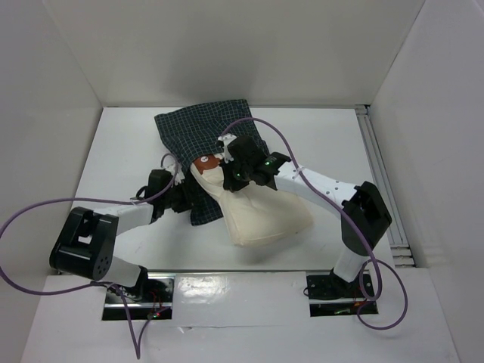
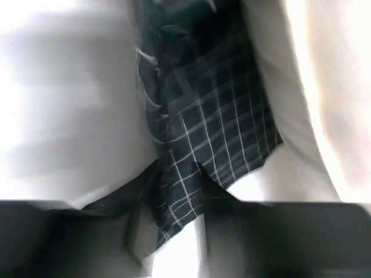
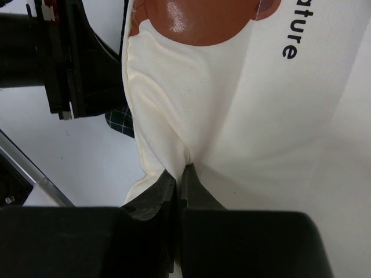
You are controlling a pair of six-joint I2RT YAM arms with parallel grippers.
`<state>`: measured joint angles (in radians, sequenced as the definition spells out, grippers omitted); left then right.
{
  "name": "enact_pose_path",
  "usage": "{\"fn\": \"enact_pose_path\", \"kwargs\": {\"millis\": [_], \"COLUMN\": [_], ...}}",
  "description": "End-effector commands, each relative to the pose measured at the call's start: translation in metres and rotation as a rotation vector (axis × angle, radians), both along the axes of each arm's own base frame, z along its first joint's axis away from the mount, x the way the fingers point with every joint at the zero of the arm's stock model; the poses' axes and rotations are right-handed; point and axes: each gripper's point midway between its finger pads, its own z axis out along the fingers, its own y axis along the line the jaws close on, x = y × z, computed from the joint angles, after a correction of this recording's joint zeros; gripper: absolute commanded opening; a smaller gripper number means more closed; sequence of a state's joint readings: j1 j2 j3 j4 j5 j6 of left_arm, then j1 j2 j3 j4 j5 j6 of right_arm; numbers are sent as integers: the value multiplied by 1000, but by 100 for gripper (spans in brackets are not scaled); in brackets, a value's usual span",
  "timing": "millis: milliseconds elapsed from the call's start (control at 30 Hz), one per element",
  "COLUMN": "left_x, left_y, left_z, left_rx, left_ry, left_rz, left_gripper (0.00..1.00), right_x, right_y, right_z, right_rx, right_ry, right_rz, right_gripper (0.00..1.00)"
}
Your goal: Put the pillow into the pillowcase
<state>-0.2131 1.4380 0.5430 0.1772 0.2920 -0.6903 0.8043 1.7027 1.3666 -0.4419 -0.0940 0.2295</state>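
The dark checked pillowcase [image 1: 198, 130] lies at the back centre of the table. The cream pillow [image 1: 265, 215] lies slanted in front of it, its brown-printed far end [image 1: 206, 162] at the pillowcase's near edge. My right gripper [image 1: 221, 171] is shut on a pinch of the pillow's cloth [image 3: 191, 116] in the right wrist view, its fingertips [image 3: 181, 171] closed together. My left gripper [image 1: 186, 198] sits at the pillowcase's near left edge. In the blurred left wrist view its jaws [image 2: 178, 194] stand close together with a fold of pillowcase [image 2: 203, 127] between them.
White walls box in the table on the left, back and right. A metal rail [image 1: 382, 174] runs along the right side. Purple cables [image 1: 276, 140] loop over both arms. The left arm's black body [image 3: 75, 63] is close beside the pillow's end.
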Motion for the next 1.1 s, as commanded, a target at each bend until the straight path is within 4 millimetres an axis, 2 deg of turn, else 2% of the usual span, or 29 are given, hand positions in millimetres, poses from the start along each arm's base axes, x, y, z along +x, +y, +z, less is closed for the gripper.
{"fn": "enact_pose_path", "kwargs": {"millis": [0, 33, 67, 100, 233, 300, 333, 467, 500, 600, 633, 700, 733, 767, 800, 833, 867, 900, 1000, 1067], "left_x": [8, 4, 4, 7, 1, -2, -4, 3, 2, -19, -31, -51, -65, -76, -81, -87, -92, -97, -104, -107], "left_y": [-29, -30, -30, -30, -38, -45, -49, -64, -66, -79, -83, -86, -91, -91, -90, -91, -89, -88, -86, -86], "left_z": [30, 26, 26, 31, 42, 54, 63, 118, 131, 151, 163, 154, 160, 152, 151, 150, 154, 149, 152, 153], "left_rx": [-159, -170, -170, -172, -229, -281, -315, -411, -428, -471, -489, -490, -499, -502, -508, -510, -512, -511, -516, -520], "left_ry": [-131, -111, -111, -123, -138, -154, -161, -267, -290, -321, -341, -331, -349, -343, -338, -340, -363, -357, -366, -345], "left_rz": [-97, -96, -96, -97, -130, -166, -179, -266, -284, -403, -451, -488, -526, -539, -535, -546, -551, -550, -562, -569], "left_gripper": [32, 9, 0, 0, 0, 0, 0, 0, 0, 0, 0, 0, 0, 0, 0, 0, 0, 0, 0, 0], "right_x": [8, 6, 7, 7, 12, 29, 34, 56, 63, 70, 73, 85, 96, 113, 115, 130, 138, 150, 168, 178], "right_y": [7, 7, 8, 8, 11, 6, 5, 0, 5, 17, 28, 41, 48, 50, 50, 54, 53, 48, 38, 23], "right_z": [30, 30, 26, 26, 21, 32, 38, 86, 104, 117, 94, 80, 48, 22, 23, 6, -1, -7, 6, 38], "right_rx": [82, 86, 79, 79, 77, 69, 80, 110, 132, 124, 79, 68, 26, -18, -11, -26, -21, -16, 45, 86], "right_ry": [-42, -38, -31, -31, -28, -60, -70, -168, -199, -228, -206, -196, -172, -161, -166, -154, -139, -128, -130, -175], "right_rz": [-18, -12, -12, -12, -27, -76, -85, -123, -118, -117, -101, -100, -111, -141, -154, -167, -191, -203, -249, -282], "right_gripper": [0, 0, 0, 0, 0, 0, 0, 0, 0, 0, 0, 0, 0, 0, 0, 0, 0, 0, 0, 0]}}
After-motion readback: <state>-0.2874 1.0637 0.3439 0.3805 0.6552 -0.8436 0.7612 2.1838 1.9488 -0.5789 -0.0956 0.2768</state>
